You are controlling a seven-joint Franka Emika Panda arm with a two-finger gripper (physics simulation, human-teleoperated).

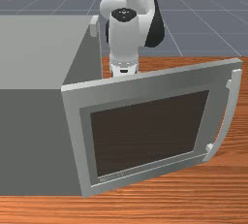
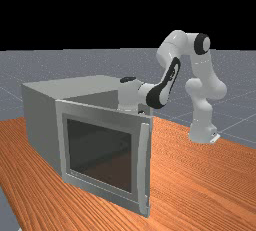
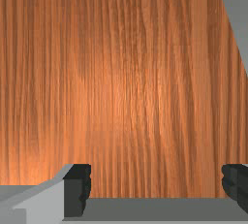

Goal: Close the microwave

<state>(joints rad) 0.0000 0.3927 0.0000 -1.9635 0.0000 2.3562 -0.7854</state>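
The table (image 2: 200, 190) is orange-brown wood with dark, streaky grain, paler in a patch in the wrist view. The grey microwave (image 2: 42, 125) stands on it, door (image 1: 150, 131) open over the wood; the arm's base (image 2: 202, 131) stands there too, near an edge

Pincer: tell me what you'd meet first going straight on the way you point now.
Most likely the wooden tabletop: the pincer points down toward it. The microwave door seems close by, though, and depth is unclear, so brushing that first can't be ruled out.
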